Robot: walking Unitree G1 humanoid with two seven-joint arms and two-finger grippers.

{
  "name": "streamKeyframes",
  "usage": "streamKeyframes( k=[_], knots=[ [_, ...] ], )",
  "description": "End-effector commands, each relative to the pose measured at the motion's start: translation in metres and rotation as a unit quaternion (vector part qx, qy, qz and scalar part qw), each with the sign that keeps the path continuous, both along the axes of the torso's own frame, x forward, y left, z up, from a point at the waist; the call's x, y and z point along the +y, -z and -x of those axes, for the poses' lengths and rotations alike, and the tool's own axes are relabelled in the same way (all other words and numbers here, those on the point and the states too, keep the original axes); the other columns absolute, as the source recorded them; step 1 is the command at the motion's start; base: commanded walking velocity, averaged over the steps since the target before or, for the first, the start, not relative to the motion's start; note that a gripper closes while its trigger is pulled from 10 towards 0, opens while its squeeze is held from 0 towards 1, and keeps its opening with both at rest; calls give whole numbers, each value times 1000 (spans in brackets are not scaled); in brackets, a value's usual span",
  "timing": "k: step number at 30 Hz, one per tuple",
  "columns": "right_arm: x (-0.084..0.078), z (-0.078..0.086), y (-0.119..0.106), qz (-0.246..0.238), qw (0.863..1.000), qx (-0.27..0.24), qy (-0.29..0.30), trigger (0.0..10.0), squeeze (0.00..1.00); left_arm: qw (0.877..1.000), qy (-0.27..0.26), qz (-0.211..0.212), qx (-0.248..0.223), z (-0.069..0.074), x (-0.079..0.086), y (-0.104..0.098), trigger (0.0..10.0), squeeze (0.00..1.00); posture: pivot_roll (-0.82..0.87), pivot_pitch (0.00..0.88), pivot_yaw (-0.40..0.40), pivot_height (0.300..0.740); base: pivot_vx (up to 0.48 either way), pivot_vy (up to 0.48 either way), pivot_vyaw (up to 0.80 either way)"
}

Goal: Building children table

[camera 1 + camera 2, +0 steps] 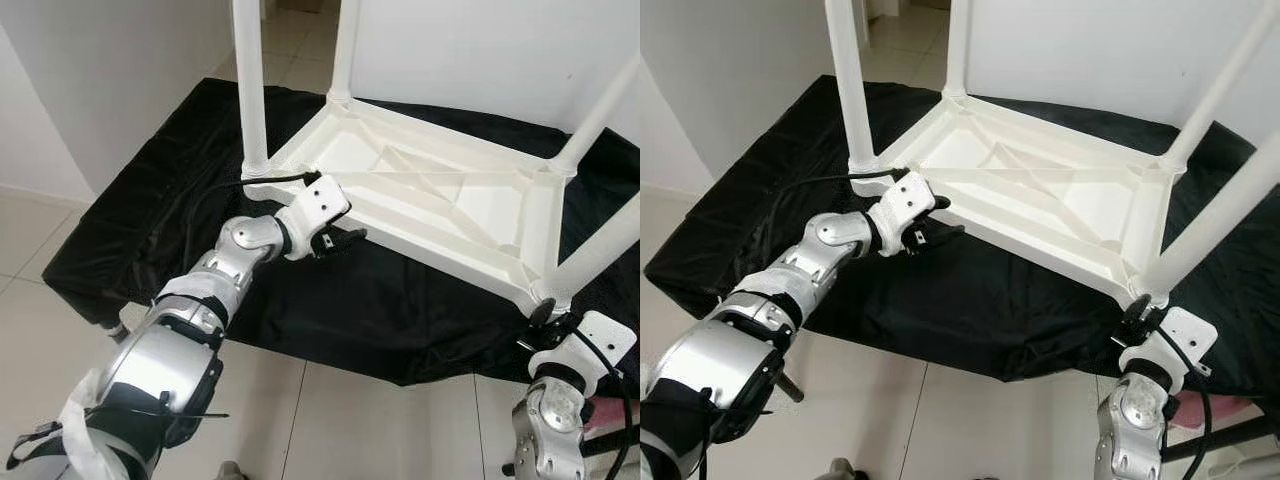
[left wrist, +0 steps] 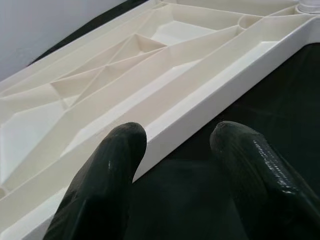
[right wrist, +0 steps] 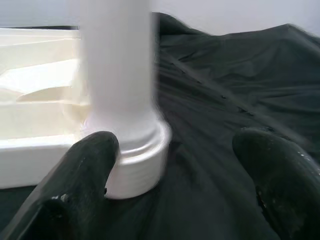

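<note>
- White plastic table (image 1: 440,195) lies upside down on a black cloth (image 1: 170,220), its ribbed underside facing up and its four legs pointing upward — the long axis runs from the far left toward the near right.
- Shallow ribbed pockets in the underside are open to the ceiling, with bare white plastic inside them.
- Near-left leg (image 1: 250,85) stands upright in its corner socket; the near-right leg (image 1: 600,255) leans out toward the right edge of the head views.
- Left gripper (image 1: 342,240) sits at the table's long near edge, just beside the near-left corner; in the left wrist view its fingers (image 2: 107,175) are spread apart, one tip touching or just short of the white rim — nothing is gripped.
- Right gripper (image 3: 175,190) is low at the near-right corner, its fingers (image 3: 85,172) wide apart at the leg's round collar (image 3: 135,150), one tip against it, holding nothing.
- Black cloth is spread over a raised work table on pale floor tiles (image 1: 350,420).
</note>
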State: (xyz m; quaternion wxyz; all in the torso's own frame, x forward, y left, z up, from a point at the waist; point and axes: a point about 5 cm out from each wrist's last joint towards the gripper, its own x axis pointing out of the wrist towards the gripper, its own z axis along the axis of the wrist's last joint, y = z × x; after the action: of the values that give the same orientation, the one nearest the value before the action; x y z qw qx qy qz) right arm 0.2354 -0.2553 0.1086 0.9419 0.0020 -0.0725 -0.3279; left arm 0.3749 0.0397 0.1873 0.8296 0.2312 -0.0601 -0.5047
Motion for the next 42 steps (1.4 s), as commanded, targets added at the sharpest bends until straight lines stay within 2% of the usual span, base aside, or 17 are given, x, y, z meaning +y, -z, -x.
streamKeyframes(
  k=[1, 4, 10, 11, 16, 20, 24, 28, 29, 30, 31, 33, 36, 39, 40, 41, 42],
  knots=[
    [16, -6, -4, 9, 999, -12, -39, 10000, 0, 1000, 15, -20, -2, 2, -7, 2, 10000, 0, -52, 87, 6, 740, 0, 0, 0],
    [42, -13, -8, 10, 995, -28, -99, 10000, 0, 1000, 16, -26, -3, 2, -17, 1, 10000, 0, -48, 92, 7, 740, 0, 0, 0],
    [65, -15, -12, 6, 986, -46, -160, 10000, 0, 1000, 6, -30, -6, 1, -25, -2, 10000, 0, -50, 103, 13, 740, 0, 0, 0],
    [75, -14, -14, 4, 980, -51, -194, 10000, 0, 999, -8, -31, -8, -1, -29, -4, 10000, 0, -64, 113, 19, 740, 0, 0, 0],
    [74, -13, -17, 13, 978, -51, -202, 10000, 0, 999, -27, -29, -15, -4, -28, -8, 10000, 0, -73, 119, 23, 740, 0, 0, 0],
    [68, -12, -19, 18, 981, -50, -187, 10000, 0, 999, -36, -7, -13, -7, -18, -11, 10000, 0, -82, 123, 25, 740, 0, 0, 0],
    [66, -23, -27, 40, 973, -54, -219, 10000, 0, 999, -42, 10, 0, -7, 7, 1, 10000, 0, -70, 125, 14, 740, 0, 0, 0],
    [68, -33, -32, 50, 963, -51, -258, 10000, 0, 999, -42, 20, 4, -6, 16, 5, 10000, 0, -58, 126, 6, 740, 0, 0, 0],
    [70, -38, -33, 53, 956, -45, -285, 10000, 0, 999, -38, 35, 11, -4, 20, 6, 10000, 0, -48, 127, -1, 740, 0, 0, 0],
    [73, -49, -35, 64, 941, -32, -330, 10000, 0, 997, -34, 66, 18, -2, 27, 9, 10000, 0, -41, 128, -7, 740, 0, 0, 0],
    [73, -49, -35, 64, 941, -32, -330, 10000, 0, 997, -34, 66, 18, -2, 27, 9, 10000, 0, -41, 128, -7, 740, 0, 0, 0],
    [70, -59, -38, 80, 925, -13, -371, 10000, 0, 994, -39, 101, 22, 2, 36, 12, 10000, 0, -26, 127, -17, 740, 0, 0, 0],
    [68, -64, -39, 87, 917, -5, -388, 10000, 0, 992, -46, 112, 21, 4, 39, 13, 10000, 0, -13, 127, -27, 740, 0, 0, 0],
    [67, -79, -43, 114, 886, 21, -449, 10000, 0, 988, -84, 133, 4, 7, 51, 15, 10000, 0, 17, 121, -50, 740, 0, 0, 0],
    [67, -79, -43, 114, 886, 21, -449, 10000, 0, 988, -84, 133, 4, 7, 51, 15, 10000, 0, 17, 121, -50, 740, 0, 0, 0],
    [68, -84, -44, 118, 873, 31, -473, 10000, 0, 985, -96, 142, -3, 8, 56, 14, 10000, 0, 25, 119, -56, 740, 0, 0, 0],
    [68, -84, -44, 118, 873, 31, -473, 10000, 0, 985, -96, 142, -3, 8, 56, 14, 10000, 0, 25, 119, -56, 740, 0, 0, 0]
  ],
)
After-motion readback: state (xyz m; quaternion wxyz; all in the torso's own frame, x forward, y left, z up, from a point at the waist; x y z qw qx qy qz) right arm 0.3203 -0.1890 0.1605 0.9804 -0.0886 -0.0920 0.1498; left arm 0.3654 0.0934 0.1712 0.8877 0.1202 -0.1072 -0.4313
